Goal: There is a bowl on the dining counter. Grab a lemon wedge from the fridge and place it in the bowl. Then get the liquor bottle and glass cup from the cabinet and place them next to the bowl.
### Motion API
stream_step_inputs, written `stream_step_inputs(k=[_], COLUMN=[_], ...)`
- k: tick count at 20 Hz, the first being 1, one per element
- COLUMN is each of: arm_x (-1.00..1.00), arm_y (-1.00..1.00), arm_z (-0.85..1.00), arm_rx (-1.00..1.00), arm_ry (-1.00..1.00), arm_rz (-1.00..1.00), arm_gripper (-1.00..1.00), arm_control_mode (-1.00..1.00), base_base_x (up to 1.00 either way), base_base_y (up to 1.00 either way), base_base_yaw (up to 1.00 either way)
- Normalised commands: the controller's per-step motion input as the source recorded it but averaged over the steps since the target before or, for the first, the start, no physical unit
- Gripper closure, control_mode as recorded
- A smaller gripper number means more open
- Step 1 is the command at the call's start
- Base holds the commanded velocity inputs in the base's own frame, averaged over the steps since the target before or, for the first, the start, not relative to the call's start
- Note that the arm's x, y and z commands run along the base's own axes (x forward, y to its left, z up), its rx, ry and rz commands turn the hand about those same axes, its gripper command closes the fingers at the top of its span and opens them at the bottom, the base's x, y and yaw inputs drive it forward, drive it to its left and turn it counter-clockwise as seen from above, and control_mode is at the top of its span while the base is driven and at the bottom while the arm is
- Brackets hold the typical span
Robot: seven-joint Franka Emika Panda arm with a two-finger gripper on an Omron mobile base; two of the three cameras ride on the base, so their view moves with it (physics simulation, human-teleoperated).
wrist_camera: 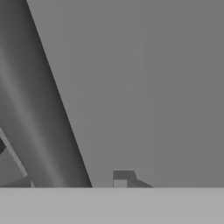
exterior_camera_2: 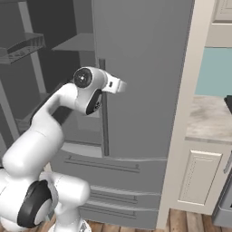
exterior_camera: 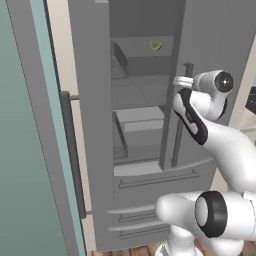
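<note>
Fridge (exterior_camera: pixel 95 125) left door stands wide open, and the lemon wedge (exterior_camera: pixel 155 45) sits on an upper shelf, top centre of the left base view. The hand (exterior_camera: pixel 183 81) is right up against the right door's handle (exterior_camera: pixel 180 125); whether its fingers are apart, I cannot tell.

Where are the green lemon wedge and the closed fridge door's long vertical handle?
Green lemon wedge (exterior_camera: pixel 155 45): left base view, its middle.
Long vertical grey handle (exterior_camera_2: pixel 104 118): right base view, mid-length of the bar.
</note>
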Motion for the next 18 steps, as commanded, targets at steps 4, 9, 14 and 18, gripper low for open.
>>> stream_step_inputs(k=[4, 9, 14, 18], arm_x=[-0.69, -0.85, -1.00, -1.00], arm_y=[-1.00, -1.00, -1.00, -1.00], arm_z=[0.00, 0.00, 0.00, 0.00], arm_rx=[0.00, 0.00, 0.01, 0.01], arm_ry=[0.00, 0.00, -0.02, -0.04], arm_rz=[-0.06, -0.02, 0.00, 0.00], arm_gripper=[1.00, 1.00, 1.00, 1.00], arm_control_mode=[-1.00, -1.00, -1.00, -1.00], base_base_x=[0.00, 0.00, 0.00, 0.00], base_base_y=[0.00, 0.00, 0.00, 0.00], base_base_yaw=[0.00, 0.00, 0.00, 0.00])
